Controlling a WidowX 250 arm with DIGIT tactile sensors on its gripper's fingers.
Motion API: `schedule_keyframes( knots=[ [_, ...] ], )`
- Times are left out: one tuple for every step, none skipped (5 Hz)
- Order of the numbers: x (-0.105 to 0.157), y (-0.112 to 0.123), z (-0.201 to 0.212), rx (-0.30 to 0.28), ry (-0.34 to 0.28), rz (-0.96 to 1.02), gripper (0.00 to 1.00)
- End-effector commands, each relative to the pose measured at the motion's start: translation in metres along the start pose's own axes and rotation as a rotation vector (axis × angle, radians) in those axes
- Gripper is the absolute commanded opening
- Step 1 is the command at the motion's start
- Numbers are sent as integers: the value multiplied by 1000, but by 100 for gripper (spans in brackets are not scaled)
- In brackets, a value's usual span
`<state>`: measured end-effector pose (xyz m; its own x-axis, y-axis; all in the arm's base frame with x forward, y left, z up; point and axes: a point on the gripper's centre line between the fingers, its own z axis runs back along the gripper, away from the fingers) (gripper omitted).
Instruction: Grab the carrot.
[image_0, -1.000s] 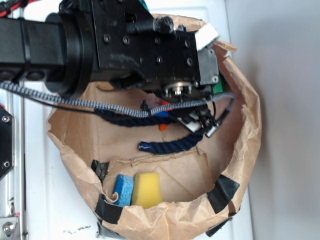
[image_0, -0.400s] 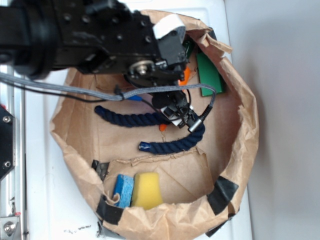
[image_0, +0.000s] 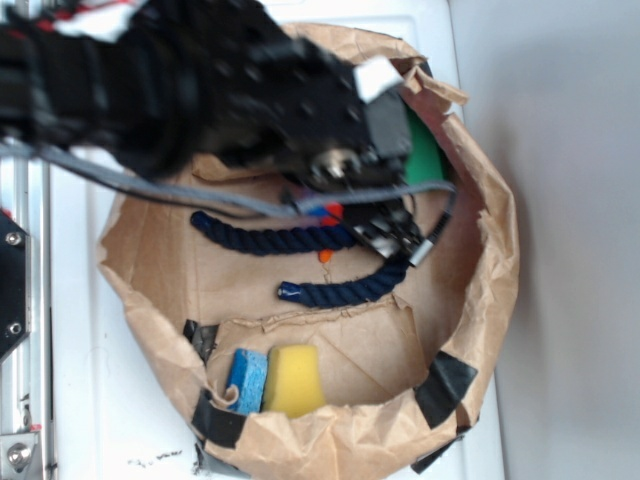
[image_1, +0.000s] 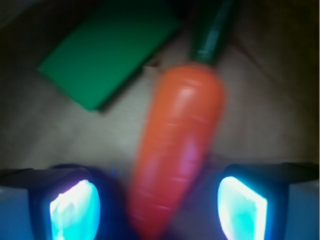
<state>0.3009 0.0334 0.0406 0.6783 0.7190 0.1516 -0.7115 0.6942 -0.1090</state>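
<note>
Orange and glossy, the tapered toy carrot (image_1: 177, 150) with its dark green stem lies on the floor of the brown paper bag (image_0: 480, 300), beside a flat green block (image_1: 107, 52), its pointed end running between the two lit fingertips (image_1: 75, 207). The black pincer (image_1: 159, 207) stands open around it, touching nothing. Compared with a moment ago the arm has swung back right and lower over the dark blue rope (image_0: 270, 238), so the carrot now sits framed for a close; lowering further looks like the remaining step.
</note>
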Motion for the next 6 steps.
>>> schedule_keyframes(
  knots=[
    [13, -9, 5, -20, -85, 5, 100],
    [7, -7, 3, -19, -124, 14, 3],
    [3, -8, 1, 2, -157, 9, 0],
    [0, -9, 0, 25, -179, 18, 0],
    [-4, -8, -2, 42, -225, 33, 0],
    [-5, -6, 3, 47, -236, 37, 0]
  ],
)
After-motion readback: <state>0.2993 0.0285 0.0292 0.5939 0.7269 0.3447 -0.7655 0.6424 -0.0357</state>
